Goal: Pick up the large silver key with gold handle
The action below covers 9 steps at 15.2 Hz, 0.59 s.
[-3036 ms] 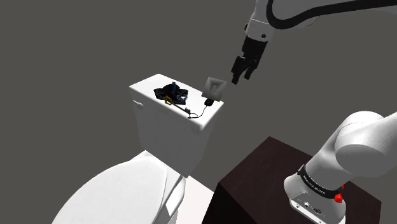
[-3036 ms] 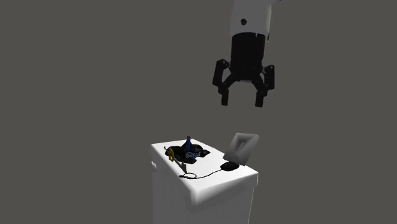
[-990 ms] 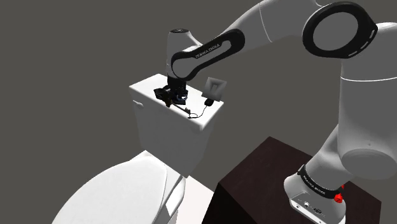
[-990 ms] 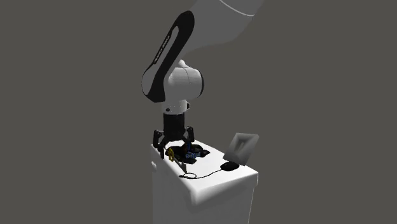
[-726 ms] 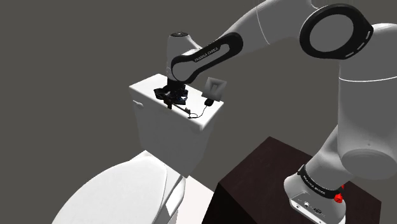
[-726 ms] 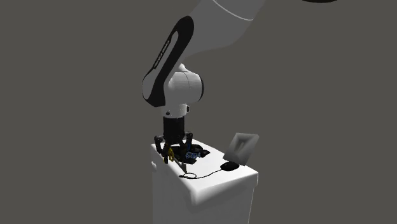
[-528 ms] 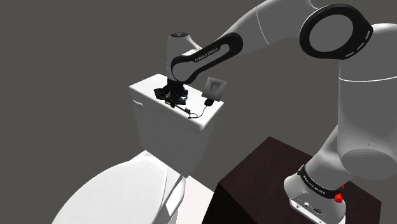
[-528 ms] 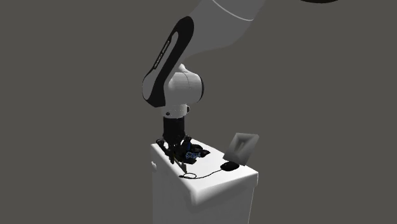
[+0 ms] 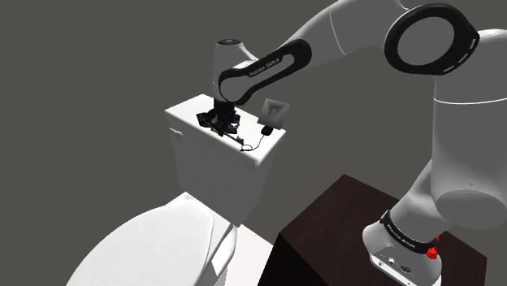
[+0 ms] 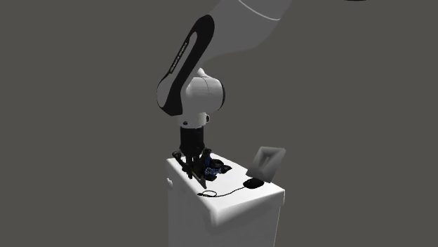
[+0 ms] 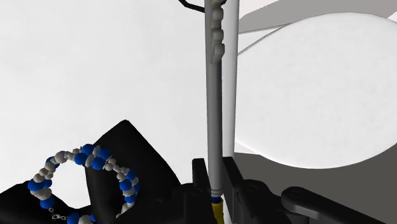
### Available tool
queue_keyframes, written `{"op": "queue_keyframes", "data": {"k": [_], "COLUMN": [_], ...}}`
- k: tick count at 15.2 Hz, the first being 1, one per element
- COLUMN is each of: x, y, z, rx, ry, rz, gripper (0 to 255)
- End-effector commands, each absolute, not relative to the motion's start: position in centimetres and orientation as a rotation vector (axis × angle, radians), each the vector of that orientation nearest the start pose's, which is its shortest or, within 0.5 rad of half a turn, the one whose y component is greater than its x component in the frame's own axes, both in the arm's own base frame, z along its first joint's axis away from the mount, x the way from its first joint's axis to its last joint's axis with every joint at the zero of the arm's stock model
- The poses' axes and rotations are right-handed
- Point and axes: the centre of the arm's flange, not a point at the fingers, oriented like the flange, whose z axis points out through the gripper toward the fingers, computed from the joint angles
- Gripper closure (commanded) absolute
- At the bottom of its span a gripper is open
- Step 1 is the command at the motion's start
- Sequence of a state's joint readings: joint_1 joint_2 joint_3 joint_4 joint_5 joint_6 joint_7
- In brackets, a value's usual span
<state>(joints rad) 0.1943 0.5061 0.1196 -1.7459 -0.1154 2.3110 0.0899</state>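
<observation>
On the white toilet tank lid (image 9: 187, 114) my black gripper (image 9: 218, 122) points down and is shut on the key's gold handle end. In the wrist view the two fingers (image 11: 200, 175) clasp the key (image 11: 216, 114) where gold meets silver, and its long silver shaft runs straight away from the gripper (image 11: 216, 191) along the lid's edge. The second exterior view shows the gripper (image 10: 191, 170) at the lid's near left corner, with the key's shaft (image 10: 199, 182) slanting out below it. Whether the key is off the lid I cannot tell.
A black cloth (image 11: 127, 146) with a blue and white bead bracelet (image 11: 95, 165) lies beside the gripper. A grey square frame (image 9: 275, 112) and a black corded object (image 10: 253, 183) stand further along the lid. The toilet seat (image 9: 146, 244) is below, the dark stand (image 9: 341, 219) at the lower right.
A second ago the fingers stood open over the key's handle. They have since shut on it and risen very slightly. The arm has hardly moved otherwise.
</observation>
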Motion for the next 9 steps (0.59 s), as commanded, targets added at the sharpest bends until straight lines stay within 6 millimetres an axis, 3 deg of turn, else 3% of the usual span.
{"op": "queue_keyframes", "data": {"k": [1,9], "x": [64.0,64.0], "y": [19.8,19.8], "z": [30.1,34.3], "rx": [-3.125,-3.125], "ry": [-0.444,-0.444], "rz": [-0.108,-0.108], "gripper": [255,255]}}
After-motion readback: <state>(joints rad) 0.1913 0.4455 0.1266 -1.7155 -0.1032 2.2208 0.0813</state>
